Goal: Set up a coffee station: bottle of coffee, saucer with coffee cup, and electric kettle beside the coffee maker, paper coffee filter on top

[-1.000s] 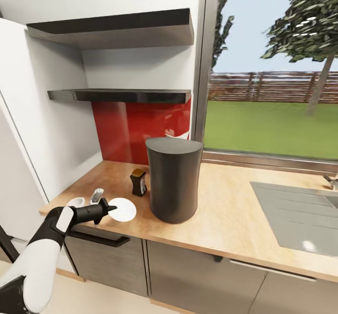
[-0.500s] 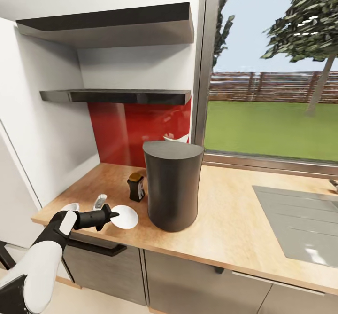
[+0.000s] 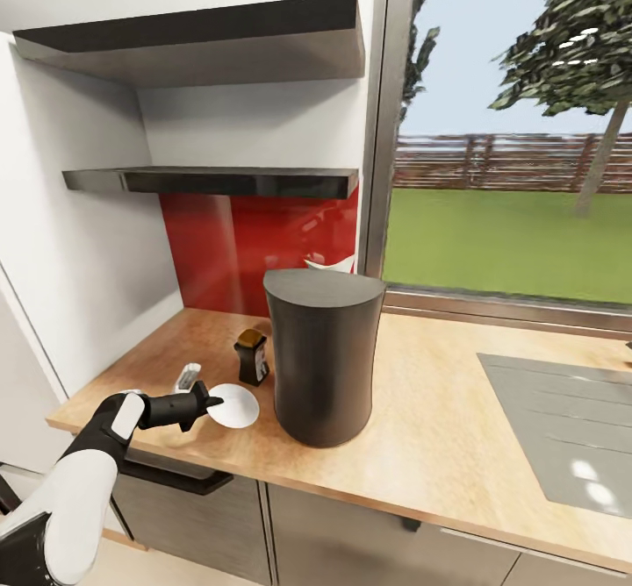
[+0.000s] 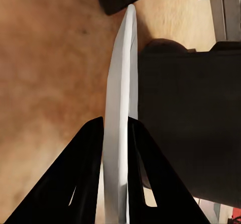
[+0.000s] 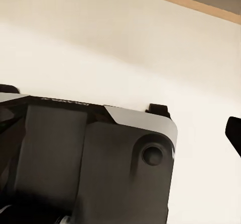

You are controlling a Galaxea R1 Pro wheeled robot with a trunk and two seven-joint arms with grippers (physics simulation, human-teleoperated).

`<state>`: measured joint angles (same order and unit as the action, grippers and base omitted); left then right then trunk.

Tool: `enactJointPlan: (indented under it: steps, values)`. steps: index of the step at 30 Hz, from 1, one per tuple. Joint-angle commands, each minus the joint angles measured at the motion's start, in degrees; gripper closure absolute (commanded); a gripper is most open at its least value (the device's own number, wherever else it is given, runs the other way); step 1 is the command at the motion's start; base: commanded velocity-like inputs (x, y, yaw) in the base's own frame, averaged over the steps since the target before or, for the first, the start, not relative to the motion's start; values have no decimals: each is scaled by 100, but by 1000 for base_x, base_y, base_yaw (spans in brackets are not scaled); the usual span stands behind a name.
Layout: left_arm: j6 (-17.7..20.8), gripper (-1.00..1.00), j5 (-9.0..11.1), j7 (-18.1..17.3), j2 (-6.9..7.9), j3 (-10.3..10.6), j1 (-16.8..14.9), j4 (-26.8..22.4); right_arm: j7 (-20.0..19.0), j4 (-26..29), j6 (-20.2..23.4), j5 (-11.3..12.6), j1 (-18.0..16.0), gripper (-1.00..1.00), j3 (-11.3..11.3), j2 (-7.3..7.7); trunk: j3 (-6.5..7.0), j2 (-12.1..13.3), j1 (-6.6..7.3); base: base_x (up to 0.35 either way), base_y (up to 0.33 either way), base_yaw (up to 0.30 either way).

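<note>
Pinching the saucer (image 3: 233,404) by its near rim, the left gripper (image 3: 209,403) has both fingers (image 4: 83,176) clamped on the thin white edge, seen edge-on in the left wrist view. The saucer is held above the table (image 3: 439,428), just beyond the gripper, close to the coffee maker (image 3: 321,356), which stands past it to the right. The bottle of coffee (image 3: 252,357) stands a little farther off, behind the saucer. The kitchen shelf (image 3: 219,181) hangs well above. Whether the right gripper is released or clenched I cannot tell
</note>
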<state>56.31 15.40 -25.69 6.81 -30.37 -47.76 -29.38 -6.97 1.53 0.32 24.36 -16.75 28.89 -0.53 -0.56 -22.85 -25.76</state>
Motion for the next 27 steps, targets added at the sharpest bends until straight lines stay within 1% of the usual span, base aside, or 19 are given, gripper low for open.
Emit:
enactJointPlan:
  steps: [1,10,23,27]
  values:
    - [29,100,-37,-32,-3,-32,-5,1,-15,-3,3,60,-4,-100,44,0,-6,-7,-3,2,0,0]
    - [29,100,-37,-32,-21,-22,-5,3,-15,-3,3,60,-4,-100,43,0,-6,-7,-3,44,-15,0]
    - [34,100,-11,-49,-37,-18,-5,10,-15,-3,3,60,-4,-100,45,0,-6,-7,-3,3,-1,0]
    - [30,100,13,-52,-49,-14,-5,305,-15,-3,3,60,-4,-100,46,0,-6,-7,-3,0,0,0]
